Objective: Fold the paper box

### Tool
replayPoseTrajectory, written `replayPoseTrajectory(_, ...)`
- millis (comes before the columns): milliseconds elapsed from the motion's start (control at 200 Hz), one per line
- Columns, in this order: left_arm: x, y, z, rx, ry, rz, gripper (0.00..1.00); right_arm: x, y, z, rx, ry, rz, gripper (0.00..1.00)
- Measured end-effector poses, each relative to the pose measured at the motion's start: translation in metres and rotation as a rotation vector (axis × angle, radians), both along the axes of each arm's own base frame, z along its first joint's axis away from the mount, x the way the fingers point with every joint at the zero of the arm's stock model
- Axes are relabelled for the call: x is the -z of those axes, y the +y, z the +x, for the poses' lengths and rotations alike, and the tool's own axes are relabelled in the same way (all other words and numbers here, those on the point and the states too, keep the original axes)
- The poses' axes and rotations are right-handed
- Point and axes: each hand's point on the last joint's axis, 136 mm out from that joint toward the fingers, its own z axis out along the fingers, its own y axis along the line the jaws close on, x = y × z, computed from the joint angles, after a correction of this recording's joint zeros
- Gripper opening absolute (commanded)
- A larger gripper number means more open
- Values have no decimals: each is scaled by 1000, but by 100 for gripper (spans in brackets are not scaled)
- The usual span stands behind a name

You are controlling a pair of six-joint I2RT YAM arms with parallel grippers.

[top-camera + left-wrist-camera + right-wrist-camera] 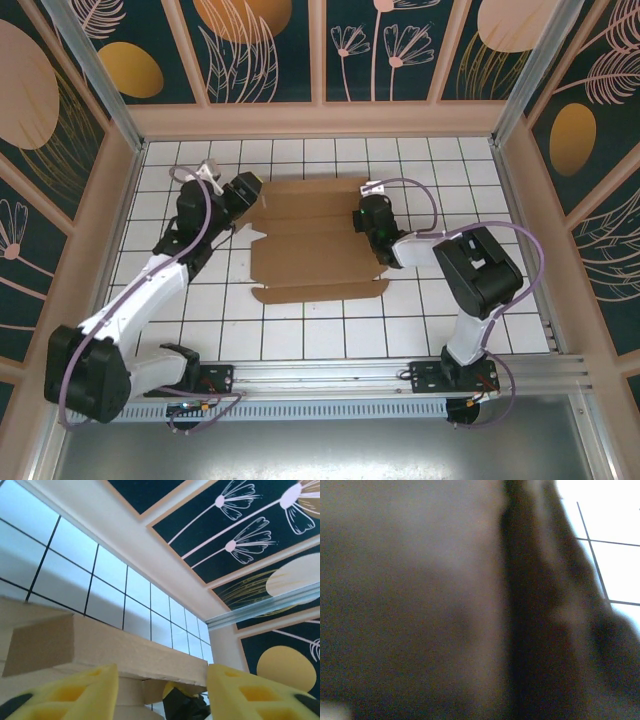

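We see the paper box lying opened out as a flat brown cardboard sheet in the middle of the tiled table, between our two arms. The left claw sits at the sheet's left edge, its yellow fingers spread apart and gripping nothing. In the left wrist view a flap stands just ahead of them, tilted up off the sheet. The right claw is clenched shut over the right part of the sheet. Its wrist view is dark and blurred, so we cannot tell whether it pinches cardboard or merely presses on it.

We judge the sheet light and fairly stiff across its panels, yet ready to bend along its creases and likely to spring back when let go. On smooth tile it should slide easily, so one claw would do well to pin it while the other lifts. The best hold looks to be a flap's free edge near the middle of its length. That keeps clear of the slots and small tabs, which could crumple or tear under a hard pinch
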Motion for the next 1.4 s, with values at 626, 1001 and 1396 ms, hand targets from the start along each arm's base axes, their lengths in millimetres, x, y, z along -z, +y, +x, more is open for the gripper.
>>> replayPoseTrajectory(626, 96, -8, 31, 190, 291, 237, 62, 1, -1, -11, -31, -47, 40, 0)
replayPoseTrajectory(1001, 101, -21, 30, 228, 247, 82, 46, 1, 0, -14, -45, -43, 75, 0)
replayPoseTrajectory(1396, 96, -27, 25, 247, 154, -162, 36, 1, 3, -16, -52, -28, 114, 0)
